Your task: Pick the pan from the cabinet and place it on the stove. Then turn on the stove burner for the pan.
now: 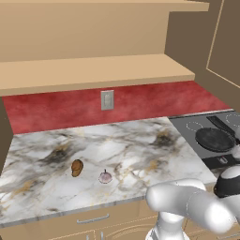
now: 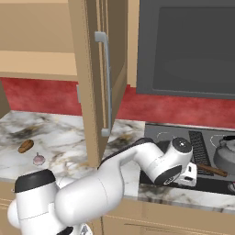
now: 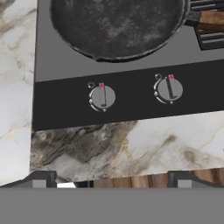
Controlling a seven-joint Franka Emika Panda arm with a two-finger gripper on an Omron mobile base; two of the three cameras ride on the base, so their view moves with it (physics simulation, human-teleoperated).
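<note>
Two finger tips of the gripper (image 3: 109, 183) sit wide apart with nothing between them, hanging over the marble counter (image 1: 131, 154) lip just in front of the stove (image 3: 131, 105). Two small knobs on the stove's front strip: the left knob (image 3: 102, 97) and the right knob (image 3: 169, 89), each with a red mark at the top. Just beyond them, the pan (image 3: 116, 26) rests on the stove's near-left area, dark and round; its brownish handle (image 2: 212, 170) runs off to the right. Kettle (image 2: 226, 156) stands on the stove right of the pan. Over on the counter's left: a brown potato-like lump (image 1: 76, 167) and a small pale garlic bulb (image 1: 105, 176), near each other. Farther back, red backsplash (image 1: 61, 108) with a wall socket (image 1: 107, 99). Above it, the cabinet (image 1: 93, 70) shelf is bare; its door (image 2: 94, 82) stands swung open.
</note>
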